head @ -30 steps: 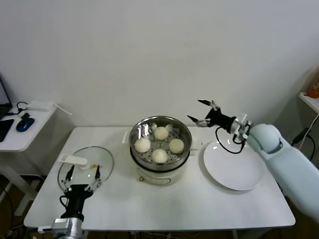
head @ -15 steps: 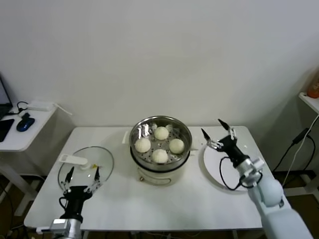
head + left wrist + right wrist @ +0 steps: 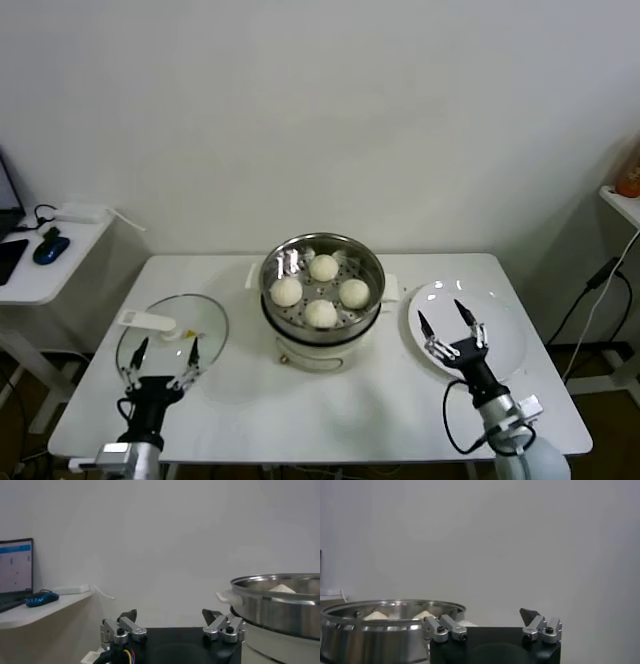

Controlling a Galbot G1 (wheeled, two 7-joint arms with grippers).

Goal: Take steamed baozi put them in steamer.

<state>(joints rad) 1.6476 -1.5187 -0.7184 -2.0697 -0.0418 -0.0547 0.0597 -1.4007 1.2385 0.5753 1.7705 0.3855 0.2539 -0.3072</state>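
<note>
You are looking at the table (image 3: 330, 410), carrying the steamer (image 3: 322, 300) at its middle. The white plate (image 3: 505, 345) is lying right of the steamer, the glass lid (image 3: 210, 325) left. Four steamed baozi (image 3: 320, 313) are sitting inside the steamer. Right end effector (image 3: 448, 326) is hovering released over the plate; left end effector (image 3: 165, 353), also released, is waiting by the lid.

baozi (image 3: 321, 313): cream | steamer (image 3: 322, 268): shiny steel | plate (image 3: 500, 345): white
</note>
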